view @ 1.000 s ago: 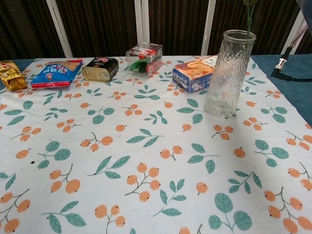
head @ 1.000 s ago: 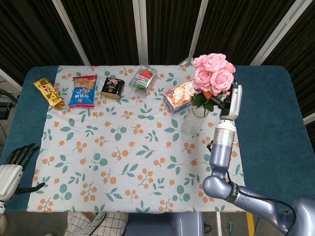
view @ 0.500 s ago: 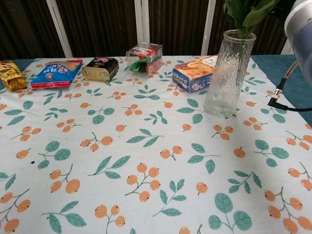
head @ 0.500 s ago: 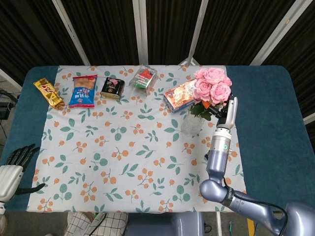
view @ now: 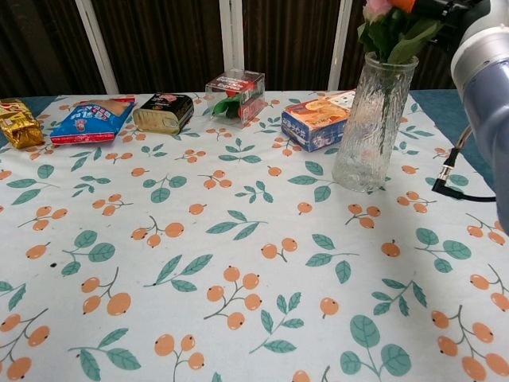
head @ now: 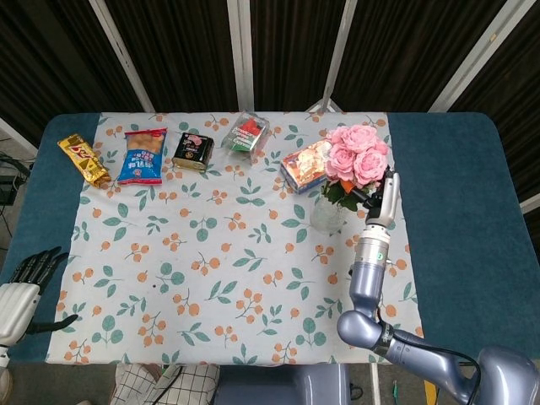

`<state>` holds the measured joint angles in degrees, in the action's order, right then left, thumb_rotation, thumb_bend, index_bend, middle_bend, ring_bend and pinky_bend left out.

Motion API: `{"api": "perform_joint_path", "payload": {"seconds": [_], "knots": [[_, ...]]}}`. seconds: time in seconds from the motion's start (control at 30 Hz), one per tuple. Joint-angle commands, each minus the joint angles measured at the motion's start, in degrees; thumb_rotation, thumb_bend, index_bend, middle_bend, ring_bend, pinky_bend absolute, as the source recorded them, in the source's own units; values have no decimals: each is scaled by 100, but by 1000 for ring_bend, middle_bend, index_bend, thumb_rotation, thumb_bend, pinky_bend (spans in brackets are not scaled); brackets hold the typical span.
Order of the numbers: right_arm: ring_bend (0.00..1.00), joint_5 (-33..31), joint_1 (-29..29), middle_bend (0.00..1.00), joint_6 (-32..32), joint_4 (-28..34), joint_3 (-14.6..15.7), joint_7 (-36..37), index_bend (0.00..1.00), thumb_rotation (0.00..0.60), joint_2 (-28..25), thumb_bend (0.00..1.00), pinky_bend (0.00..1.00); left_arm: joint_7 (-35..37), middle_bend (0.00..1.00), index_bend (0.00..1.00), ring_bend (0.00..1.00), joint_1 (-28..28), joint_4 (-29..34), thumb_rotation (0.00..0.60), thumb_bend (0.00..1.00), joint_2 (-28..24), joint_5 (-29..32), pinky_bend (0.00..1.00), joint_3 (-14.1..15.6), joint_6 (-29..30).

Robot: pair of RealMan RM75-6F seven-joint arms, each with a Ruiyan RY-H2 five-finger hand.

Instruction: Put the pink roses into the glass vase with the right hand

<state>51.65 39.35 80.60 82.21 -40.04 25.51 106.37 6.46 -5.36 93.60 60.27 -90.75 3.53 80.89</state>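
Pink roses [head: 353,156] stand with their stems upright inside the glass vase [view: 371,119], leaves at the rim. The right hand [head: 381,196] sits just right of the bouquet, apparently gripping the stems below the blooms (its fingers are mostly hidden). Letting go looks like the next move, then drawing away rightward, where bare table [head: 456,211] lies open; the snack box [head: 307,164] crowds the vase's left. The left hand [head: 21,283] rests open, far off.
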Motion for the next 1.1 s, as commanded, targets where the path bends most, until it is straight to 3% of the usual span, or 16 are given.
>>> {"api": "perform_joint_path", "payload": {"seconds": [0.03,0.13,0.23,0.3,0.43,0.7,1.1], "knots": [[486,34,-7,479,-54,-21,15,-40,488,600,-11,286,331,-3,0,0,0,0,3,600,0,0,-4,0,1,2],[354,74,1,371,-125,-7,27,-119,337,600,-46,286,276,-11,0,0,0,3,3,600,0,2,-6,0,0,10],[165,179,-56,180,-158,90,152,-197,93,600,-93,286,122,-18,0,0,0,6,3,600,0,5,-9,0,0,18],[67,232,-68,85,-184,133,201,-268,12,600,-130,285,43,-16,0,0,0,8,6,600,0,4,-5,0,-1,20],[0,170,-71,2,-316,274,182,-484,0,600,-256,286,0,-26,0,0,0,7,8,600,0,5,-9,0,-1,21],[0,126,-208,0,-379,612,260,-794,0,600,-487,285,0,-17,0,0,0,11,15,600,0,-3,-25,0,5,32],[0,587,-1057,0,-279,1860,1201,-1222,0,600,-1301,285,0,-98,0,0,0,40,10,600,0,8,-92,0,21,109]]}}
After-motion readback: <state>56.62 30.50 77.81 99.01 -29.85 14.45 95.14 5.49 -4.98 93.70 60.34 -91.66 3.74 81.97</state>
